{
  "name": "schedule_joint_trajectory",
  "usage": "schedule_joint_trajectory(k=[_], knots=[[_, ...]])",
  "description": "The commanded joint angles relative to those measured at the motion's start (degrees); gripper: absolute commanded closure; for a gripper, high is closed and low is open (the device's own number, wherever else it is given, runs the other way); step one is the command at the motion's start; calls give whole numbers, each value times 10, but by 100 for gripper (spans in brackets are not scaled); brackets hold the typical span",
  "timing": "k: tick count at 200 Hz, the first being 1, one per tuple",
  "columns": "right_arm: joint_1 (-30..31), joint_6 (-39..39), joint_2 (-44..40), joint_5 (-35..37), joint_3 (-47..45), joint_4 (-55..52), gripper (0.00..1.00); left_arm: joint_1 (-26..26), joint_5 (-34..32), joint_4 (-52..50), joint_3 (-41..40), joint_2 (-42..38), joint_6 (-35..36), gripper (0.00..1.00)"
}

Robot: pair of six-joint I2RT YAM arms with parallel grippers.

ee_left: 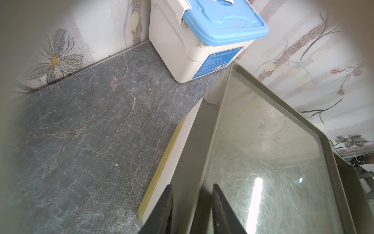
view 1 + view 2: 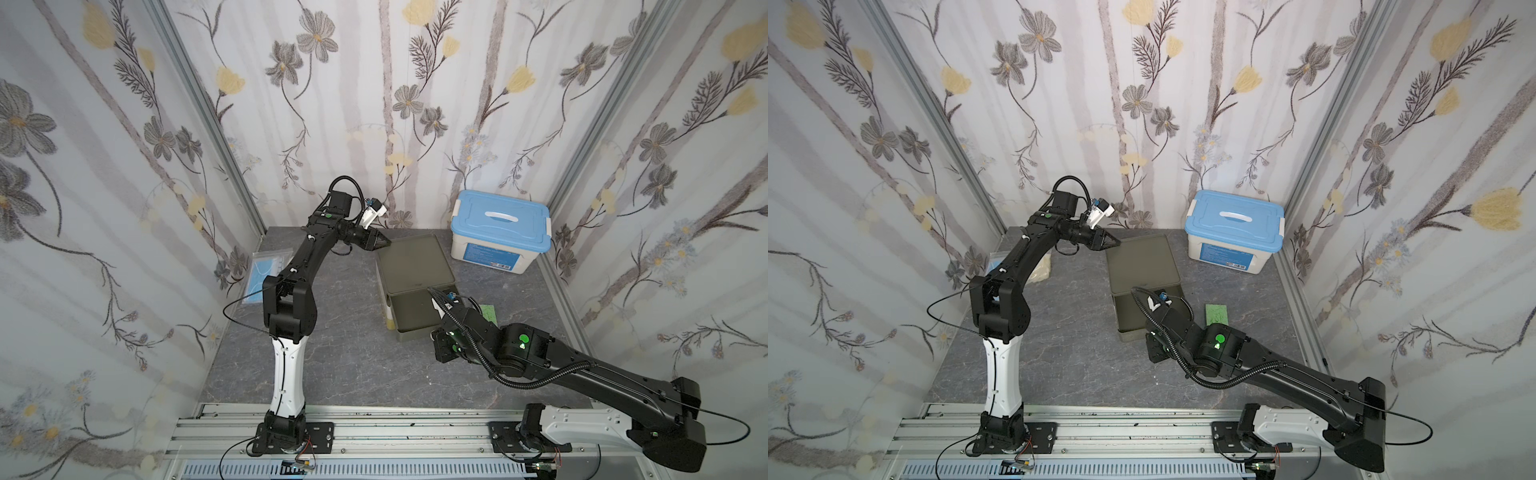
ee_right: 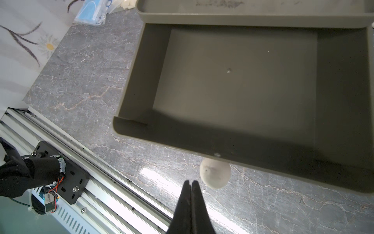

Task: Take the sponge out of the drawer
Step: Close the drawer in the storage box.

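Jaws of the right claw (image 3: pixel 191 182) are pressed together with nothing between them. The tips hang over the table (image 3: pixel 81 85) just in front of the drawer (image 3: pixel 129 85), close beside its pale round knob (image 3: pixel 215 173) but not on it. The drawer is pulled out and its floor is bare. The sponge (image 2: pixel 488 313), green and flat, lies out on the table to the right of the drawer, close to its side wall and next to the right arm's wrist, as both top views show (image 2: pixel 1217 314). It does not appear in the right wrist view, so it is off to the side of the claw, not under it and not touched by it.

The left claw (image 1: pixel 192 185) is at the back left corner of the cabinet (image 2: pixel 415 262). It is set narrow, one finger (image 1: pixel 164 208) outside the raised top rim and the other inside, seemingly clamped on it. This claw is well apart from the sponge, across the cabinet.

Farther back stands a box (image 2: pixel 500 232) with a blue lid. A mask pack (image 2: pixel 266 270) lies by the left wall.
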Motion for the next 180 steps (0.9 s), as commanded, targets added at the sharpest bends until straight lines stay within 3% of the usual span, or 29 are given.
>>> schedule_joint_trajectory(k=[1,180], knots=[[-1,12,9,12,-1,25,100,0,-21,-30,-2,3,13,66],[-80,-72,142,5,70,88,100,-1,-15,-26,-18,1,16,66]])
